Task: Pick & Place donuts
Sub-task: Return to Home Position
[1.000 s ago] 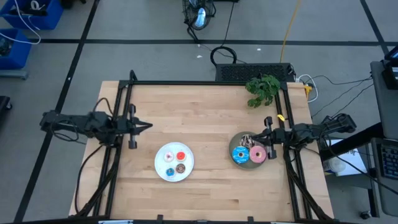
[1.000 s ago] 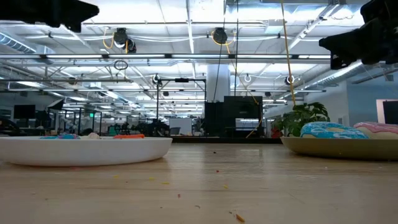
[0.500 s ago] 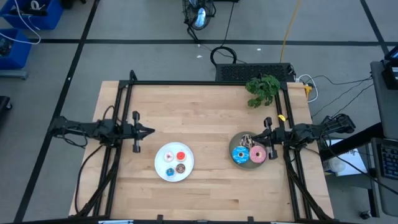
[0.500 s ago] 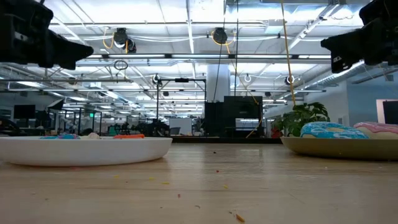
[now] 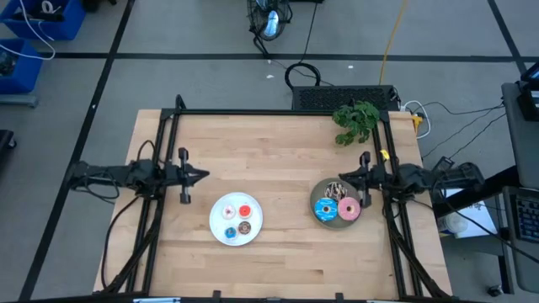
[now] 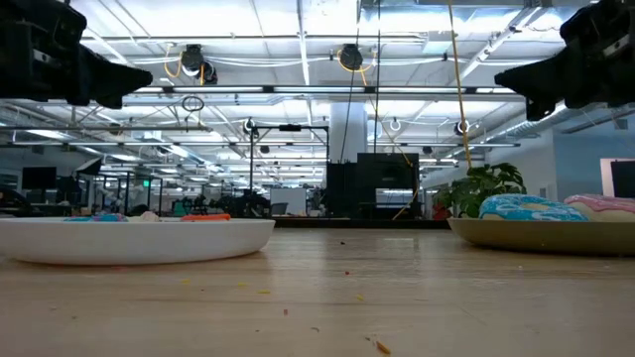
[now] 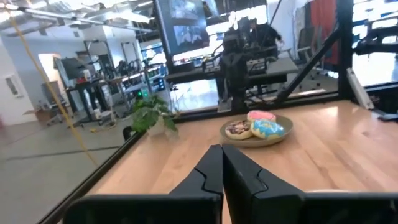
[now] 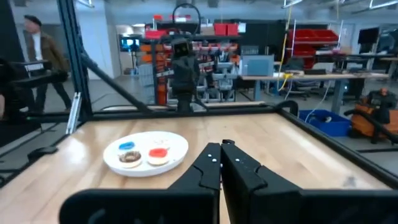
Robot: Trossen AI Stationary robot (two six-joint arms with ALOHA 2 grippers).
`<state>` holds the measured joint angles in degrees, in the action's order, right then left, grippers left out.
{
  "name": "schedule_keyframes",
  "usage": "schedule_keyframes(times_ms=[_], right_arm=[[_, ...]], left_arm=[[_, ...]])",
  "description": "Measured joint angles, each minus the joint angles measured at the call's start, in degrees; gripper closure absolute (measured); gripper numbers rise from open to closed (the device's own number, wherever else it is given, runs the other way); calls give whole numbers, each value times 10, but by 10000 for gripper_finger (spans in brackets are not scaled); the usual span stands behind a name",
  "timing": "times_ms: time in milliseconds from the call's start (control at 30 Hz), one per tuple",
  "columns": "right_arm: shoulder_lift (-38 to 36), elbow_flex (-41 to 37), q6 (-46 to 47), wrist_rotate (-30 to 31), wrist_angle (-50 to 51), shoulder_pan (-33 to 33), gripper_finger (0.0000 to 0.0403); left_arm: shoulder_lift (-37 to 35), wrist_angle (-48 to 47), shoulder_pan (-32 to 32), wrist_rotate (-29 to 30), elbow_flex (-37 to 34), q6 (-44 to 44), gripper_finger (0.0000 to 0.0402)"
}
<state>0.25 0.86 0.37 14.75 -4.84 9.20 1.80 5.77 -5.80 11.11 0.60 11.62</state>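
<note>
Fingers of left gripper (image 5: 203, 176) closed, empty; right gripper (image 5: 344, 178) likewise, near large donuts (image 5: 321, 209)

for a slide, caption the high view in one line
Tiny donuts on white plate, large donuts on grey plate; left gripper and right gripper shut, empty.

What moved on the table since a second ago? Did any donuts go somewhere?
The left gripper dropped lower over the table's left side. The right gripper swung slightly toward the far side, by the grey plate. Both are shut and empty; nothing was grabbed or dropped. The large donuts there and the tiny donuts on the white plate stayed put.
</note>
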Motion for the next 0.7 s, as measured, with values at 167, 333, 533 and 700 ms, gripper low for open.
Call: schedule_keyframes(times_ms=[167, 333, 533, 700], right_arm=[[4, 0, 5, -29, 13, -41, 403], [4, 0, -4, -75, 19, -54, 403], [4, 0, -5, -74, -4, -55, 403], [4, 0, -6, -73, -6, -55, 403]], left_arm=[[1, -19, 26, -13, 0, -9, 397], [0, -17, 33, -25, 0, -8, 392], [1, -35, 33, -20, 1, 14, 396], [5, -36, 33, -18, 1, 12, 388]])
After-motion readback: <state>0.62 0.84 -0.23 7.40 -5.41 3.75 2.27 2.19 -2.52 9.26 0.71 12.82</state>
